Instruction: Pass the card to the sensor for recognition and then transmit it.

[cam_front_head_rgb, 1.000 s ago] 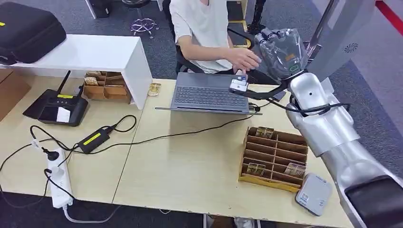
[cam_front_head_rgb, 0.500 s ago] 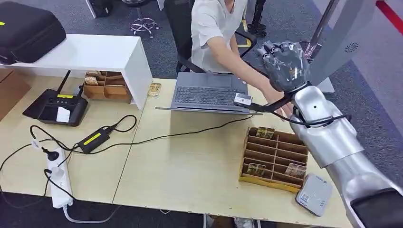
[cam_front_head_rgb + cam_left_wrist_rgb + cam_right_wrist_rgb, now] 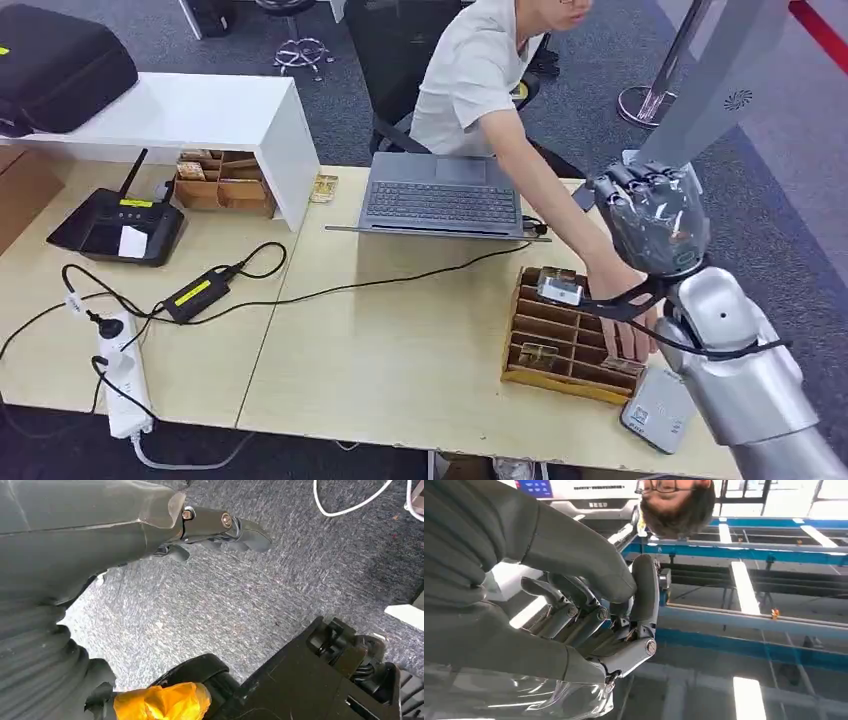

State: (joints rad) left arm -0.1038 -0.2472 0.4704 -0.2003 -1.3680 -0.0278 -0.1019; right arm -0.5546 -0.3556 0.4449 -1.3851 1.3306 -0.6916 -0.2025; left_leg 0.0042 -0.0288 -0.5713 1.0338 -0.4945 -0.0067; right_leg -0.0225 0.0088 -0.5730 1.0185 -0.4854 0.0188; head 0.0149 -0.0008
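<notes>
Head view looks down on my landmark, the pale wooden table [image 3: 400, 350]. Behind its far edge a person [image 3: 480, 70] leans over it, one arm stretched to the cardboard divider tray [image 3: 560, 340] on the table's right part, probably sorting cards [image 3: 541, 354] there. My right hand [image 3: 655, 215] is raised above the table's right edge, palm turned away from me, fingers [image 3: 644, 590] curled loosely around nothing, which I judge means the card is no longer with me. I cannot tell which tray card is the task's. That arm blocks my reach to the tray. A grey sensor [image 3: 658, 408] lies at the table's near right corner. My left hand [image 3: 220, 527] hangs over carpet, fingers apart, holding nothing.
</notes>
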